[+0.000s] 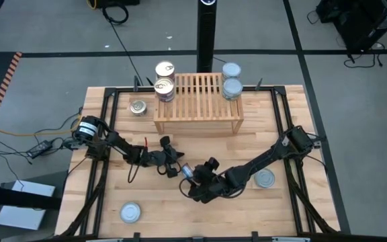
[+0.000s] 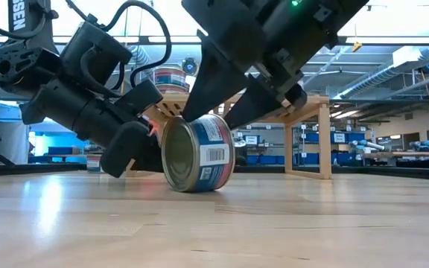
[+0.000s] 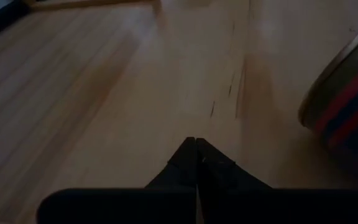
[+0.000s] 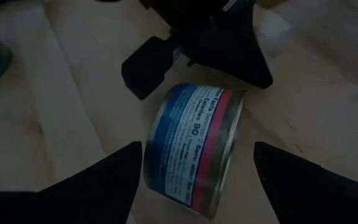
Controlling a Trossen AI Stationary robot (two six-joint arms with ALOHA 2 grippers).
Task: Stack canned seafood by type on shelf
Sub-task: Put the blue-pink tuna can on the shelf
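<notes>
Claw of the right arm [image 1: 191,180] spread wide over a tipped tin [image 1: 187,173] at lower centre of the table [image 1: 261,141]; left claw [image 1: 174,166] pressed shut beside it.

High view: shelf [image 1: 197,101] at upper centre, gold-lidded tins [image 1: 164,89] stacked at its left end, silver-lidded tins [image 1: 232,88] at its right; loose tins lie elsewhere on the table. Low view: the tin [image 2: 198,152] rests on its rolling edge at centre frame, the shut left claw [image 2: 132,156] beside it without contact. Left wrist view: fingers together, tin rim at right edge. Right wrist view: fingers straddle the tin [image 4: 191,149] without contact. Rigid, smooth and likely to roll; grip across its flat ends.
</notes>
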